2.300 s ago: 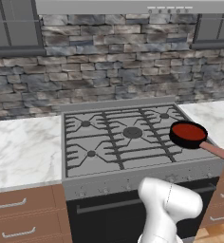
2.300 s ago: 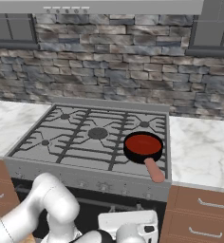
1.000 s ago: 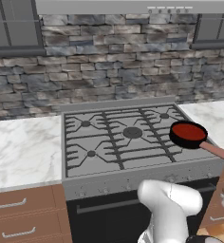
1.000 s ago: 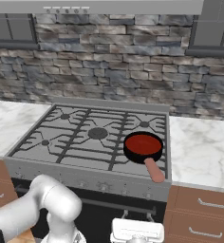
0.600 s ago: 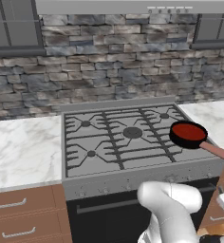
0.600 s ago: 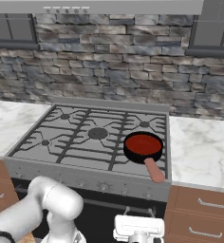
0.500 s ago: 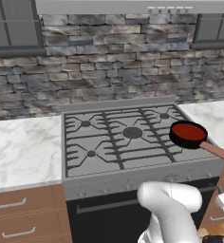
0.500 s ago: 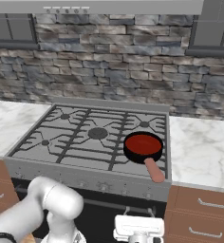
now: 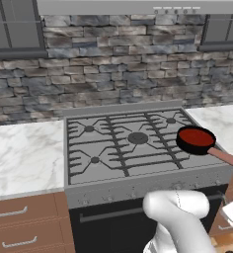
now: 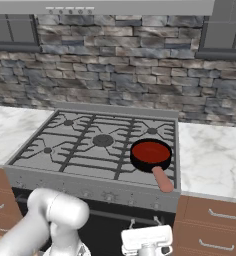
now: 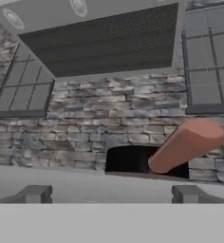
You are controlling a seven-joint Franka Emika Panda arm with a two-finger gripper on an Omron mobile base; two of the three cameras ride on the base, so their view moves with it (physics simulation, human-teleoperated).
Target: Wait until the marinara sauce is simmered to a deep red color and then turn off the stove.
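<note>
Claw (image 11: 111,193) spread wide below stove (image 9: 118,148) edge, marinara sauce (image 10: 150,151) smooth deep red in black skillet (image 10: 151,156)

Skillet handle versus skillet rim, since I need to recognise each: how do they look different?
The skillet handle is a reddish-brown rod that sticks out toward the stove front; the skillet rim is a black ring around the marinara sauce. Both belong to one pan.
</note>
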